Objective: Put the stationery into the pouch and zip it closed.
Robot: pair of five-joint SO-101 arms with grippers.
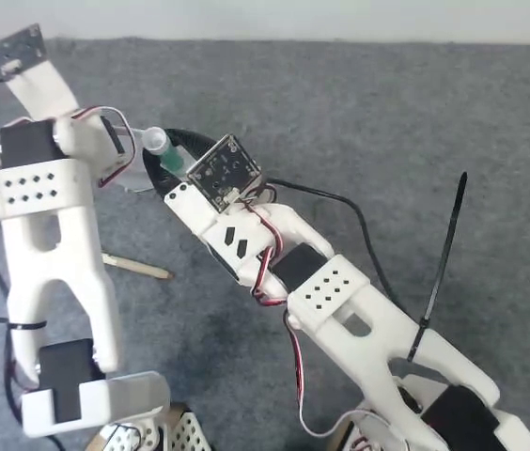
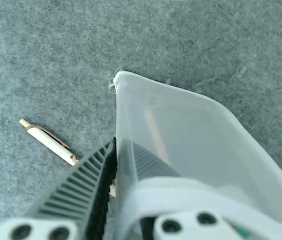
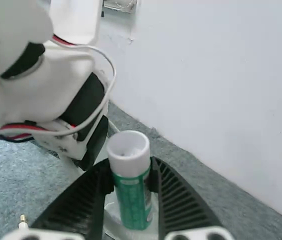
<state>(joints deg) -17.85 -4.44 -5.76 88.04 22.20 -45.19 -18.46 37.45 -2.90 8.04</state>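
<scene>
on my left, the left hand is clamped on the edge of the translucent pouch, which stands out over the grey worktop. a pale slim shape shows through its wall; i cannot tell what it is. a cream pen lies flat on the worktop near the pouch, apart from it. further right, the right hand grips a green glue stick, white cap up, close to the left arm's wrist.
</scene>
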